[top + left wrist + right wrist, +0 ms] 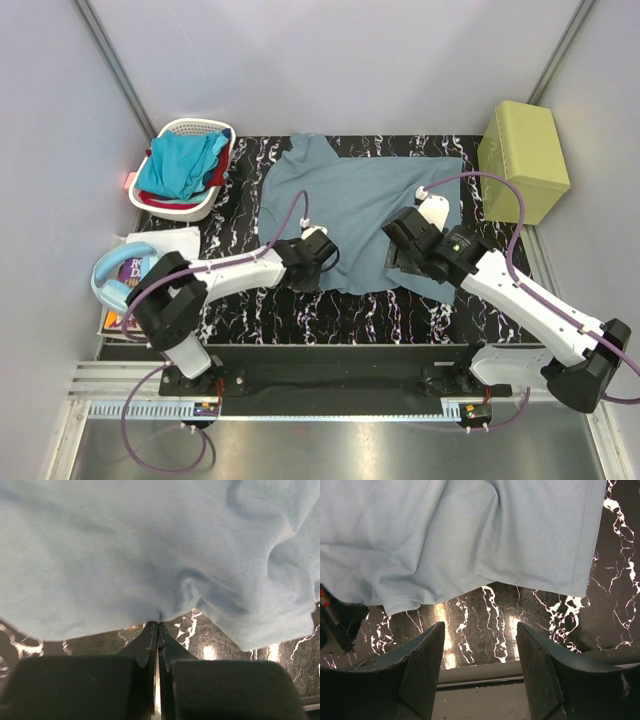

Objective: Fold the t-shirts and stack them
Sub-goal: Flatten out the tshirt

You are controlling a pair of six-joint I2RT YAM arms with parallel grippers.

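A muted grey-blue t-shirt (pixel 360 205) lies spread on the black marbled table (pixel 250 305). My left gripper (pixel 322 255) is at its near-left hem. In the left wrist view the left gripper (pixel 159 624) is shut, its tips pinching a pucker of the shirt's edge (pixel 150 560). My right gripper (pixel 400 262) hovers over the shirt's near-right part. Seen from the right wrist, the right gripper (pixel 480 632) is open with only bare table between its fingers, and the hem (pixel 470 540) lies just beyond the tips. A turquoise t-shirt (pixel 180 165) and a red one (pixel 220 170) sit bunched in the basket.
The white laundry basket (pixel 200 128) stands at the back left. An olive-green box (pixel 522 160) stands at the back right. Light-blue headphones (pixel 112 275) and a book (pixel 122 318) lie left of the table. Purple cables loop over both arms.
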